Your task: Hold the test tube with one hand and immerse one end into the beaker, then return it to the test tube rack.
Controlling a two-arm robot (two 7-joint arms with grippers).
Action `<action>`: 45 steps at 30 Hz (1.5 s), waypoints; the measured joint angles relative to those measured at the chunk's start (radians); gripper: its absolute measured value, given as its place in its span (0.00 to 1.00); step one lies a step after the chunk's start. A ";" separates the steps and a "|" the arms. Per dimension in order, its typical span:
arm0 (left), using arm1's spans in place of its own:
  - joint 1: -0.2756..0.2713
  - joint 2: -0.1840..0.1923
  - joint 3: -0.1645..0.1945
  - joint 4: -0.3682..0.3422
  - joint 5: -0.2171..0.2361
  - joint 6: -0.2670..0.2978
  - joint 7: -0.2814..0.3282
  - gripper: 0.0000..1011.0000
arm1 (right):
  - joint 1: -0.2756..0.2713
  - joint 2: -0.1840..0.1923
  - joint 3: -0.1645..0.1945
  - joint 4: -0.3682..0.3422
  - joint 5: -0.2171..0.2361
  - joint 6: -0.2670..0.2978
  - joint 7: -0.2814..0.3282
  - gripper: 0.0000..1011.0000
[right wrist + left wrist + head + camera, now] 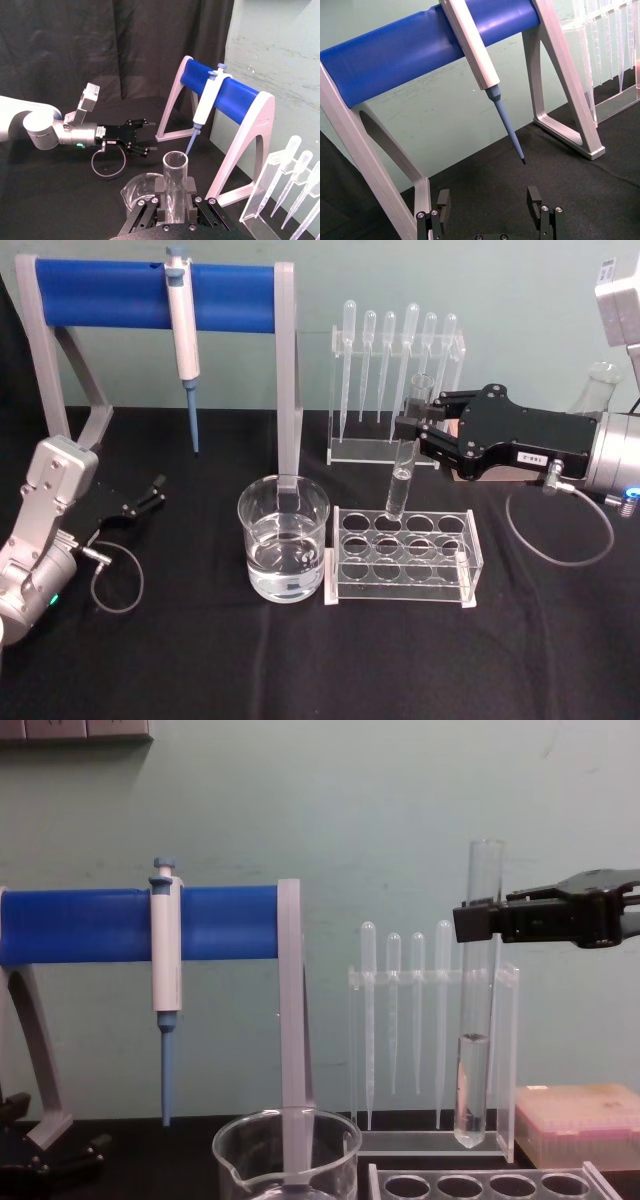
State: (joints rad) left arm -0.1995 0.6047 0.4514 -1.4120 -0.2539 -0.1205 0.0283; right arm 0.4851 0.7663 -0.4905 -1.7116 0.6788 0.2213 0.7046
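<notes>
Black cloth (560, 660) covers table; no objects along near edge. Blue-barred stand (110, 292) at rear left. Clear tube rack (400, 592) centre-right, its left edge just beside beaker (283, 570), which holds water. Right gripper (415, 430) reaches in from right above rack, fingers clamped on upper part of test tube (405, 465). Tube near upright, rounded end just above rack's rear row, liquid in lower part. Left gripper (153, 490) rests at left, fingers spread, well apart from beaker.

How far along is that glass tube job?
Done: the right gripper has gripped the test tube. In hand: it holds the tube upright, bottom just above the rack. Whether it dipped into the beaker, I cannot tell. Left: seating it in the rack. Left gripper rests open.
</notes>
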 joint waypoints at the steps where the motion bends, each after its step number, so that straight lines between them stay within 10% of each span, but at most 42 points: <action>1: 0.000 0.000 0.000 0.000 0.000 0.000 0.000 0.99 | 0.000 0.000 0.000 0.000 0.000 0.000 0.000 0.22; 45: 0.000 0.000 0.000 0.000 0.000 0.000 0.000 0.99 | 0.000 0.000 0.000 0.000 0.000 0.000 0.000 0.22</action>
State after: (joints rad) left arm -0.1995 0.6047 0.4514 -1.4120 -0.2539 -0.1205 0.0283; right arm 0.4851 0.7663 -0.4906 -1.7116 0.6789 0.2213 0.7046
